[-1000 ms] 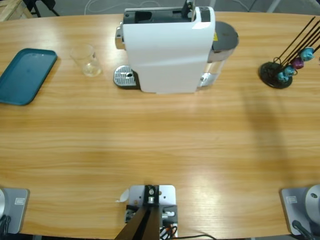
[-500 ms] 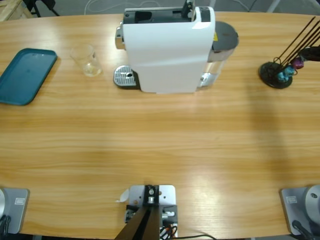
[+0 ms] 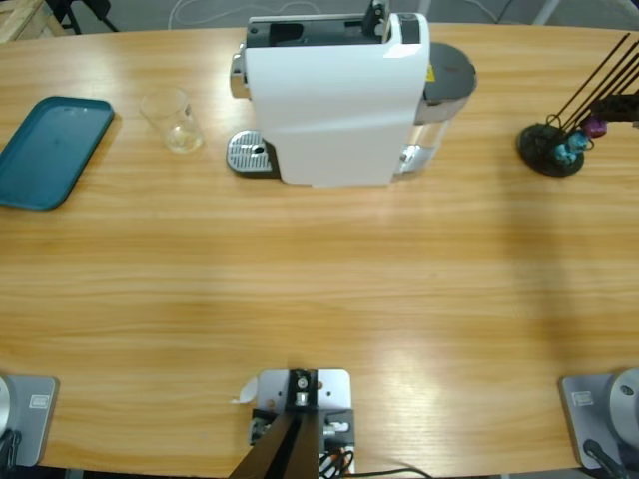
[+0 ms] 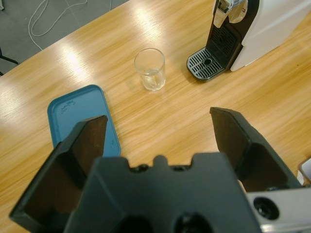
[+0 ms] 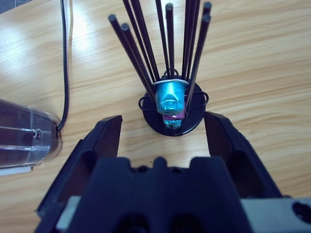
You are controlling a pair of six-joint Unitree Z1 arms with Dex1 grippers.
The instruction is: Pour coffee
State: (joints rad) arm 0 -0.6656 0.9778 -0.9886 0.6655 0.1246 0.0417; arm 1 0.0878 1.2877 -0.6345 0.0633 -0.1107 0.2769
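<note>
We find no coffee poured: the glass (image 4: 149,69) stands empty on the table (image 3: 319,289), between the teal tray (image 4: 82,121) and the white coffee machine (image 3: 334,95). The left claw (image 4: 158,133) hangs wide open above the table. The right claw (image 5: 163,133) is wide open over the capsule rack (image 5: 170,104), holding nothing.

White coffee machine (image 3: 334,100) at table (image 3: 300,289) 12 o'clock, drip grate toward 9. Empty clear glass (image 3: 172,120) just beside grate, apart. Teal tray (image 3: 50,150) far at 9–10 o'clock. Black-rod capsule rack (image 3: 554,145) at 2 o'clock, holding teal and purple capsules (image 5: 170,99).
</note>
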